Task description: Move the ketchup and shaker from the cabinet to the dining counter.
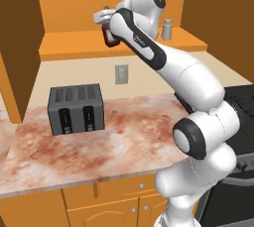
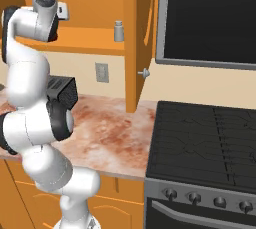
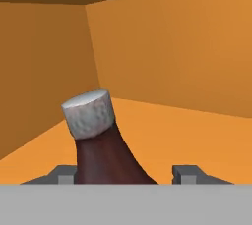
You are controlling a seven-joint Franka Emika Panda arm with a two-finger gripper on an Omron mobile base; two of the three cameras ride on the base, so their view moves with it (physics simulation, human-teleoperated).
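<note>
Cabinet (image 1: pixel 124 47): open front, shelf edge near; bare shelf to right and far behind ketchup (image 3: pixel 101 145).
Ketchup, 1 pc: on shelf, left part, leaning left in hand view; lower body cut off by frame; in left base view mostly hidden behind arm.
Gripper (image 3: pixel 125 174): jaws parted either side of bottle; contact can't be judged, so grip state unclear.
Shaker (image 1: pixel 167 29), 1 pc: upright, right end of shelf, well apart from ketchup.
Toaster (image 1: pixel 76 108), 1 pc: on worktop below.
Stove (image 2: pixel 205 143): right, part cut off.
</note>
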